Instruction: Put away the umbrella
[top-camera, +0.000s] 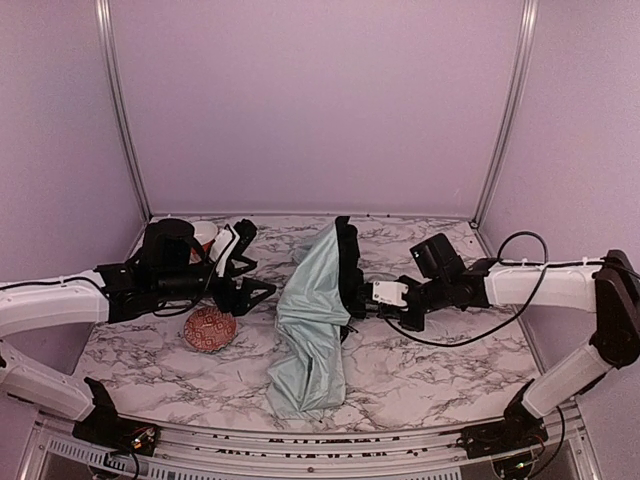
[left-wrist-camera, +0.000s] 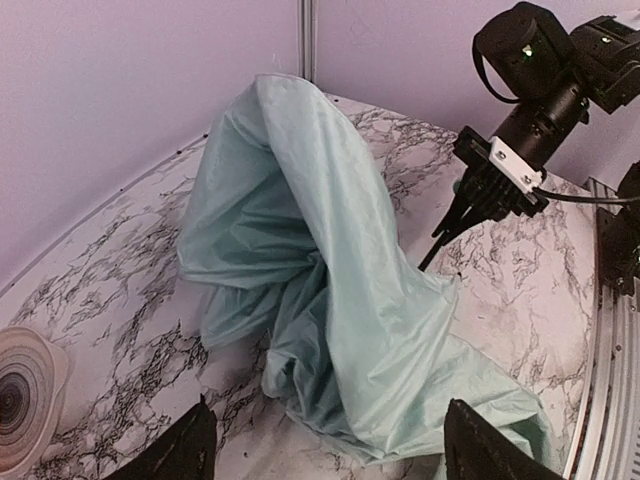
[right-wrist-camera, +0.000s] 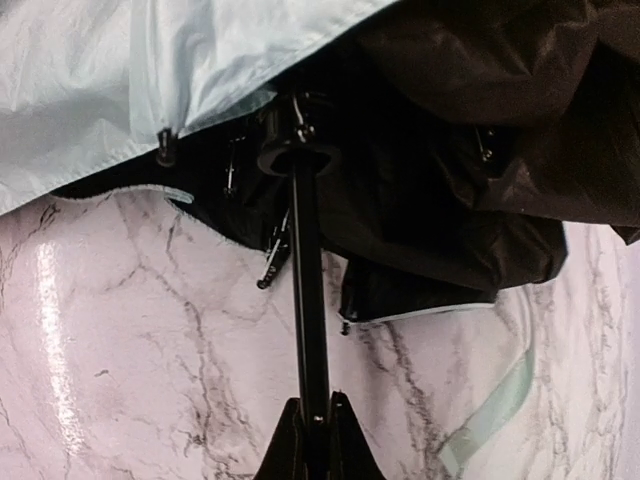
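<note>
The umbrella (top-camera: 312, 320) lies collapsed mid-table, its pale mint fabric (left-wrist-camera: 330, 280) draped toward the front edge and its black lining (right-wrist-camera: 440, 150) bunched on the right side. A thin black shaft (right-wrist-camera: 308, 300) runs from the folds to my right gripper (right-wrist-camera: 318, 415), which is shut on it; the same grip shows from above, right gripper (top-camera: 362, 303) just right of the fabric. My left gripper (top-camera: 262, 283) hangs open just left of the fabric. In the left wrist view the left gripper (left-wrist-camera: 330, 440) has wide-spread jaws with mint cloth between and beyond them, not gripped. The handle is hidden.
A reddish patterned bowl (top-camera: 210, 329) sits on the marble table (top-camera: 440, 370) below my left gripper; its rim shows as bowl (left-wrist-camera: 20, 395). Another light bowl (top-camera: 205, 233) stands behind the left arm. Lilac walls enclose the back and sides. A cable (top-camera: 470, 335) trails from the right arm.
</note>
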